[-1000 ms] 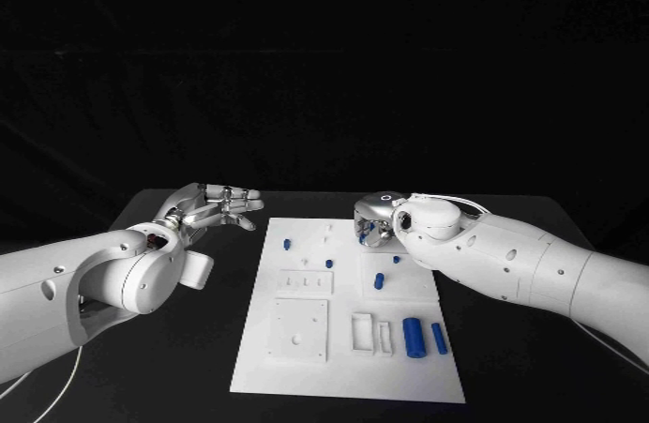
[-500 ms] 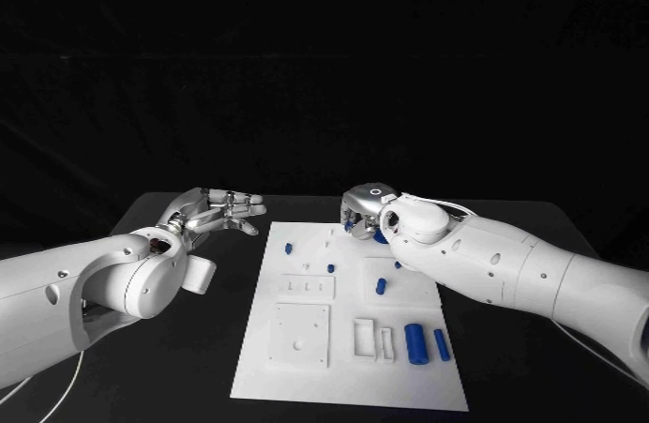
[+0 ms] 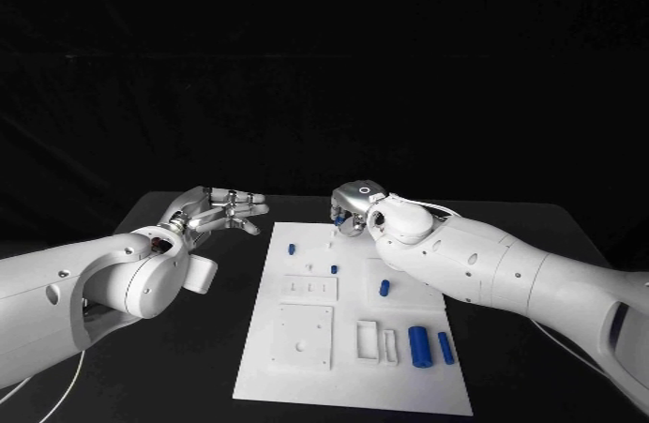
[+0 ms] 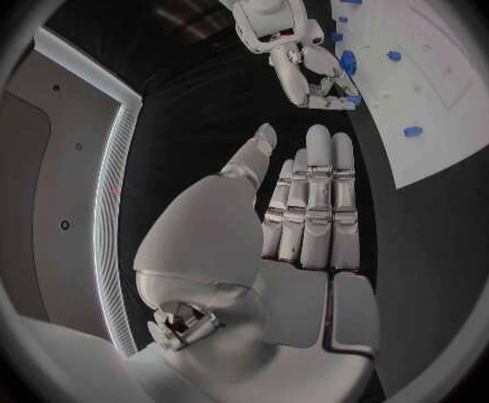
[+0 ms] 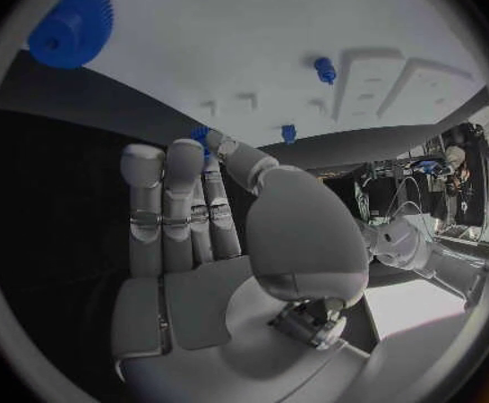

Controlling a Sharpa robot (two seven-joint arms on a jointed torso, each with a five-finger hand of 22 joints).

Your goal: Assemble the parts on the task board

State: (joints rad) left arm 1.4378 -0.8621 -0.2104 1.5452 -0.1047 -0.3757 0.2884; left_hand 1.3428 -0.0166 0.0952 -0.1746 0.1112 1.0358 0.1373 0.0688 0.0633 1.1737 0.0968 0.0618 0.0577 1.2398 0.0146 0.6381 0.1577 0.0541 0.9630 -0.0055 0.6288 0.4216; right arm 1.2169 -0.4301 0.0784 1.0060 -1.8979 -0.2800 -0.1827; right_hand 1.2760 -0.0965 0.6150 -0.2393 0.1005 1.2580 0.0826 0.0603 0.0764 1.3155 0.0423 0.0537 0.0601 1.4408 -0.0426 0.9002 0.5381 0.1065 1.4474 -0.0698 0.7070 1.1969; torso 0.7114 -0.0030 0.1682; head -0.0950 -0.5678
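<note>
Currently right hand [image 3: 354, 209] pinches small blue part [image 5: 201, 136] at task board [image 3: 406, 385] 12 o'clock edge; loose pinch risks drop. Left hand [image 3: 217, 208] open, empty.

The left arm enters from the left, and its left hand [image 3: 220, 208] is raised over the black table beside the task board's far left corner, fingers extended side by side and holding nothing, as the left wrist view [image 4: 301, 208] confirms. The right arm reaches in from the right to the board's far edge. The right hand [image 3: 354, 209] is turned down there, a small blue part [image 5: 201, 136] pinched at its fingertips [image 5: 214, 145].
</note>
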